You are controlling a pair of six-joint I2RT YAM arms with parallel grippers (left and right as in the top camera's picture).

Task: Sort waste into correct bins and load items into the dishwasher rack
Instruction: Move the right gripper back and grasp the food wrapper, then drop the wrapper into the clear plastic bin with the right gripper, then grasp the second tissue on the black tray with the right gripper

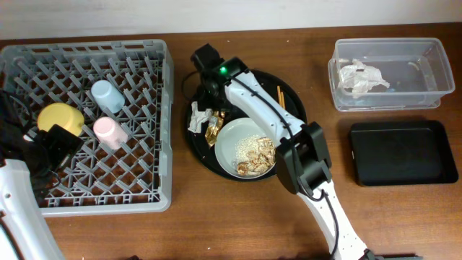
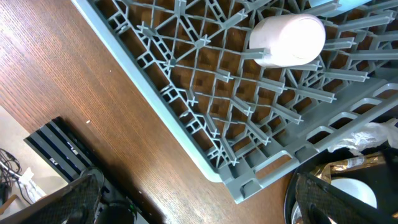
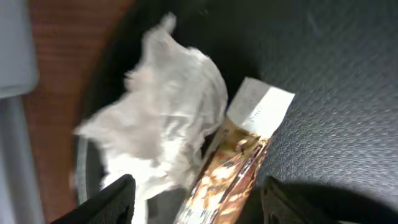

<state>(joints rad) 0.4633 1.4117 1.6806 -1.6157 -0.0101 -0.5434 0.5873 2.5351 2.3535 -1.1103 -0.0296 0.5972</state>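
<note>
The right gripper hangs over the left part of the round black tray, which sits just right of the rack. Its jaws are apart, with two wrappers between them and neither clamped. The white wrapper is thin, crumpled paper with ragged edges. Against its right side lies the gold-brown wrapper, a glossy, creased, narrow strip. In the wrist view its long axis slants, and its flat white end points up and right, away from the fingers. Further right of the rack on the same tray, a smooth, pale round plate holds white rice grains and knobbly brown fried pieces. The thin wooden chopsticks lie further right again, their long axis running front to back across the table, mostly hidden by the arm. Among the pegs of the rack, a square grey plastic lattice, sit a light blue cup, a pink cup and a yellow bowl. The left gripper hovers by the rack's left side, jaws wide apart and holding nothing.
</note>
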